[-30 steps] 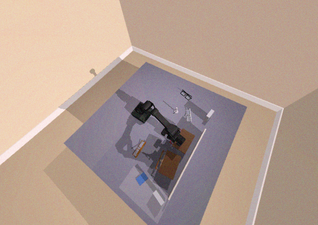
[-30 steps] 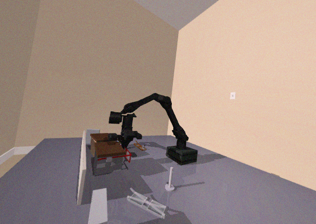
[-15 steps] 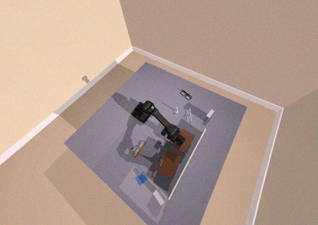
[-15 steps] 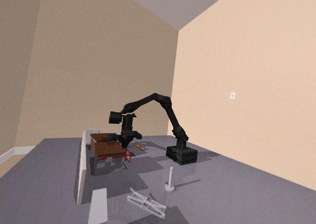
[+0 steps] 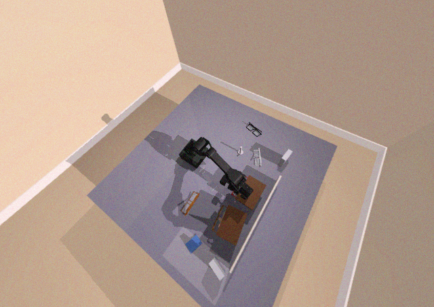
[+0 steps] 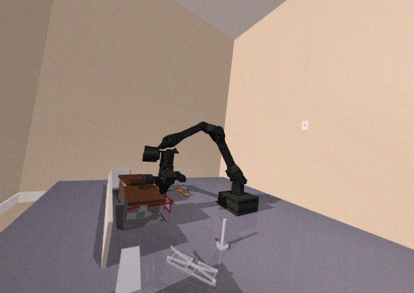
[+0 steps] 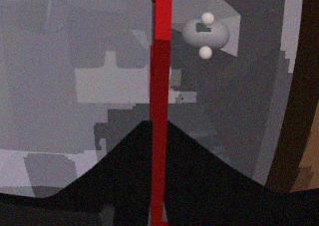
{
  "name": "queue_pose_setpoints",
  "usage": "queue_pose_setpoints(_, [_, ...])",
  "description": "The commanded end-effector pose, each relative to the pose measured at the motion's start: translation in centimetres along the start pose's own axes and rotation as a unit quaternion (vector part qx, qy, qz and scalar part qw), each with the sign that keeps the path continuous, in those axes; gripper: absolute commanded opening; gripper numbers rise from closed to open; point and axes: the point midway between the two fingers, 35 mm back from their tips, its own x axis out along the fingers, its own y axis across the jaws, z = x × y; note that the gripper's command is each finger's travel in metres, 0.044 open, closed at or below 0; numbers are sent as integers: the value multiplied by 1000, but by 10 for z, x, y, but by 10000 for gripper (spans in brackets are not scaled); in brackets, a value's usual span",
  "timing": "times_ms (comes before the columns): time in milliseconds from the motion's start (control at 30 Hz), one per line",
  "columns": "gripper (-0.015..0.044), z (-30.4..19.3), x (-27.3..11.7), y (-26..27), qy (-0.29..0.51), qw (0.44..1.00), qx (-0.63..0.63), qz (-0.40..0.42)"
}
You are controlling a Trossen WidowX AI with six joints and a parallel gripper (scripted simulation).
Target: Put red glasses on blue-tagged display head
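My gripper [image 6: 164,193] [image 7: 155,132] is shut on the red glasses [image 5: 233,194] [image 6: 152,204] [image 7: 160,67], holding the top of their front frame. It points down at the front edge of one brown-topped head [image 5: 256,188] [image 6: 143,195]. The front frame stands out ahead of this head, and one temple runs back along its side below the brown top. In the wrist view a grey rounded nose-like bump [image 7: 205,34] with two pale balls lies right of the red bar. The other head [image 5: 232,226] has orange-rimmed glasses at its front. No blue tag can be made out; ears and far temple are hidden.
A long pale barrier [image 5: 255,223] [image 6: 107,223] runs behind the heads. Orange glasses [image 5: 190,202] [image 6: 183,191], a white post [image 5: 241,150] [image 6: 223,233], white glasses [image 5: 260,157] and black glasses [image 5: 260,132] surround the work area. A blue block [image 5: 193,243] lies on a pale sheet.
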Motion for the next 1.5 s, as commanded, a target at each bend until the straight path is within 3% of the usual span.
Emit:
queue_pose_setpoints(0, [0, -1, 1, 0, 2, 1000, 1, 1])
queue_pose_setpoints(1467, [0, -1, 5, 0, 2, 1000, 1, 1])
